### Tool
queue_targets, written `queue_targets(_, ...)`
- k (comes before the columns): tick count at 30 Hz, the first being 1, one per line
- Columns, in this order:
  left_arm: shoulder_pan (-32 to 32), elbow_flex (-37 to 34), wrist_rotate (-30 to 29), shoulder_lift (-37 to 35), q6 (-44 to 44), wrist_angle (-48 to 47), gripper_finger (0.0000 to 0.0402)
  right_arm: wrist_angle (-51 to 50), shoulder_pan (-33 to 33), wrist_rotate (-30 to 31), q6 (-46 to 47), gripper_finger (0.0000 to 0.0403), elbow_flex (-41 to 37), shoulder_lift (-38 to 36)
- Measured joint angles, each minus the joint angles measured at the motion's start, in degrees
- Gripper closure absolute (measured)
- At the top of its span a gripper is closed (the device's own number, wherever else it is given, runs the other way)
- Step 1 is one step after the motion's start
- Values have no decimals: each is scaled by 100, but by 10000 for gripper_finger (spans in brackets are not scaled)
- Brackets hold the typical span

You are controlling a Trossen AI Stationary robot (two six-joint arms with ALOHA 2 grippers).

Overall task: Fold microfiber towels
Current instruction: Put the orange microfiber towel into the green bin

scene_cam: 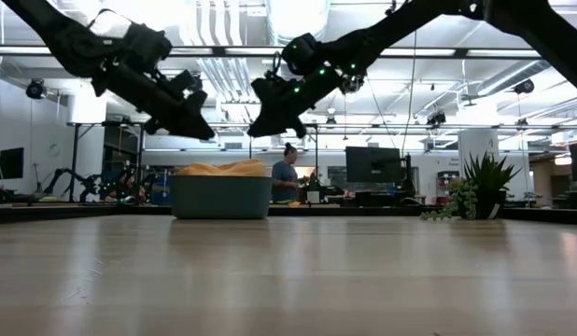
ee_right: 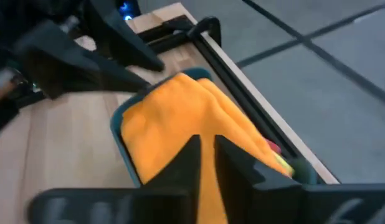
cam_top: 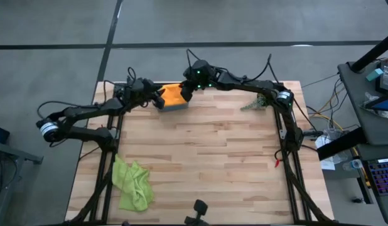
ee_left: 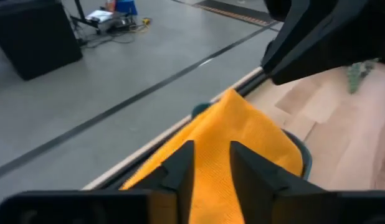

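An orange towel [cam_top: 171, 94] lies heaped in a small teal bin [scene_cam: 221, 198] at the table's far edge, rising above the rim. Pink and yellow cloth edges [ee_right: 280, 155] show under it inside the bin. A lime green towel [cam_top: 132, 185] lies crumpled on the table near the front left. My left gripper [scene_cam: 203, 131] hangs above the bin's left end, open by a narrow gap, with nothing in it. My right gripper [scene_cam: 258, 129] hangs above the bin's right end, shut and with nothing in it. In the low view both fingertips are clear of the orange towel [scene_cam: 223, 169].
A green plant sprig [cam_top: 253, 103] lies at the far right of the table. The bin stands close to the table's far edge [ee_right: 242, 87], with floor beyond. Bare wood [cam_top: 206, 163] spreads across the middle and the near right.
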Motion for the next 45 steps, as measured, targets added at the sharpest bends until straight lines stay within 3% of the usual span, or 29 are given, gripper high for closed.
queue_targets(2,-17,-47,13,232,6,203,342,235,25,-2,-21,385,-1,129)
queue_targets(7,-10,-52,-31,846,-7,639,396,956,16,28,134,390,-1,577)
queue_targets(15,47,-34,-729,1446,-106,654,392,854,16,539,-122,391,-12,1012)
queue_targets(23,71,-41,-773,1546,-398,505,392,780,16,564,-353,391,-10,975)
queue_targets(33,67,-62,-757,654,184,193,392,327,39,526,-744,391,-10,505)
queue_targets(40,60,-162,629,21,982,-648,392,-79,99,-616,-889,391,-8,484)
queue_targets(45,62,-246,769,201,951,-715,392,-131,103,-686,-864,391,-6,631)
